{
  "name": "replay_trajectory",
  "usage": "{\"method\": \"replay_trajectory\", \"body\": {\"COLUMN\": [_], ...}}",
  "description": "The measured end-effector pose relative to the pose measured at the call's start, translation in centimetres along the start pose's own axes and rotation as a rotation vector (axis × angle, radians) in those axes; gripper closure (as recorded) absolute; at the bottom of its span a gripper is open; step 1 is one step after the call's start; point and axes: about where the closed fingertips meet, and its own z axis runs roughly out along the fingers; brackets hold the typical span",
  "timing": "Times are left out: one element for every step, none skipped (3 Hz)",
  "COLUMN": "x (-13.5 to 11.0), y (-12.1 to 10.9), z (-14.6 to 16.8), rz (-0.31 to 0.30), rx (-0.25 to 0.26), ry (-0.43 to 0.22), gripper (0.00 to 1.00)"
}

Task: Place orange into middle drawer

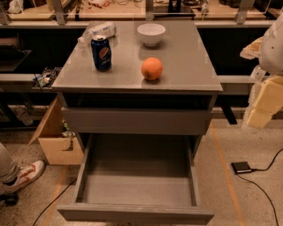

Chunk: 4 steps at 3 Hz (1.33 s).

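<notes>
— Where did the orange point(152, 68) sit from the end effector point(263, 103)?
— Well to its left and a little higher, on the table point(190, 53). The open middle drawer point(137, 178) lay down-left. I couldn't tell the end effector's state.

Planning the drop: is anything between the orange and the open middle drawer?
Nothing visible. The orange sits near the cabinet top's front edge; the middle drawer stands open below, floor bare. The gripper hangs far right.

Speckled floor point(212, 187) with orange tape lines point(224, 163), cardboard box point(55, 149), cluttered workbench point(119, 12) behind.
</notes>
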Motion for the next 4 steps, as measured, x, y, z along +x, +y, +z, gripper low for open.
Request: {"method": "replay_trajectory", "body": {"x": [0.0, -2.1, -5.1, -8.7], "y": [0.0, -3.6, -8.4, -13.0], "z": [0.0, 1.7, 3.7, 6.1], "rz": [0.0, 0.038, 0.125, 0.244], "rx": [0.0, 0.027, 0.103, 0.19], "ry": [0.0, -0.064, -0.16, -0.27], "gripper": [0.0, 0.0, 0.0, 0.0]}}
